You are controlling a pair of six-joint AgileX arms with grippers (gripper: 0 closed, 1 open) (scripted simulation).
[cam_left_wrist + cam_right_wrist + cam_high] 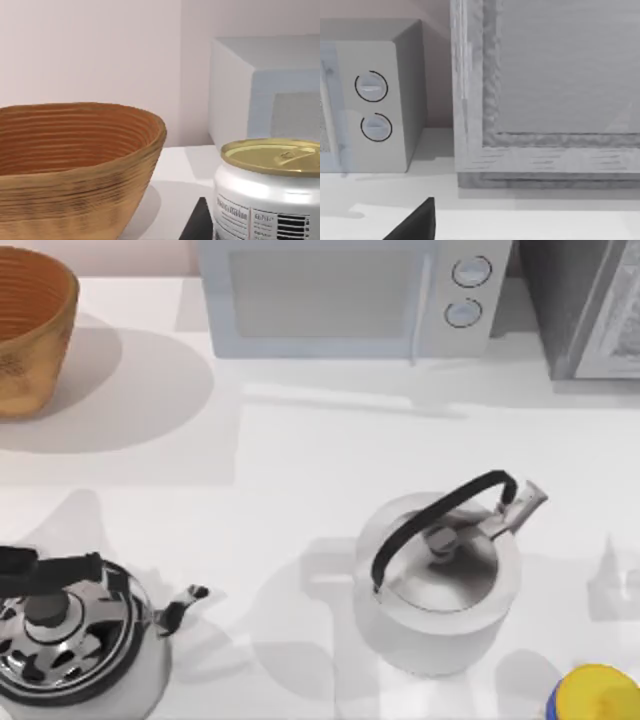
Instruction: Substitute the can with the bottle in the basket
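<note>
Closest, can (270,192) beside basket (75,160); left end effector's spread I cannot tell.

- Bright, even light — soft grey shadows lie on the white table (300,440) around the basket (30,330) and both kettles.
- Glare on the can (267,200) — wall behind evenly lit.
</note>
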